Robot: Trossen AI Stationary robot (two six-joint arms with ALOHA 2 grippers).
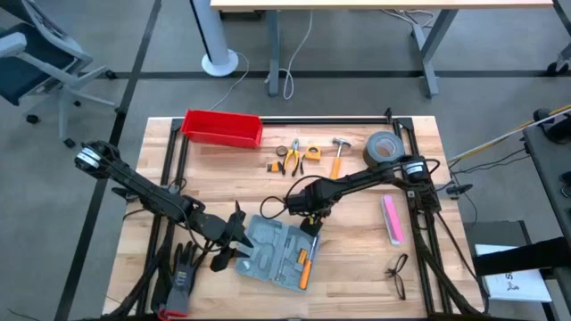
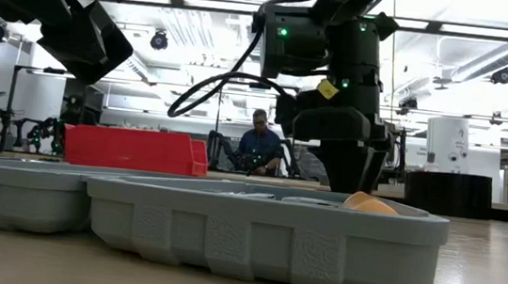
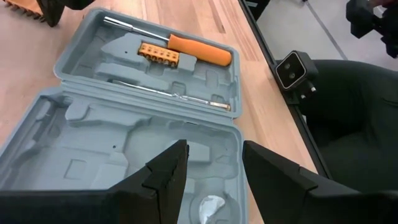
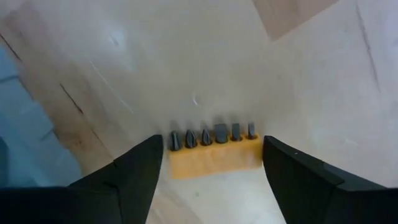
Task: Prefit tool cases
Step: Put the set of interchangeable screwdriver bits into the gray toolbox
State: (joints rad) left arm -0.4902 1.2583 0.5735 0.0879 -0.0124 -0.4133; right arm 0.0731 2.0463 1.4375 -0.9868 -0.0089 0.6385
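The open tool case (image 1: 278,253) lies flat at the tabletop's (image 1: 357,259) near edge, looking light, stiff and slick, best gripped by its rim, with the left gripper (image 3: 211,171) half-open over it and, farther, the right gripper (image 4: 211,163) wide astride an orange bit holder (image 4: 214,152).

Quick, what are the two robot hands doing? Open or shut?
Left gripper: open, holding nothing, over the open tool case.
Right gripper: open around the orange bit holder, not closed on it.
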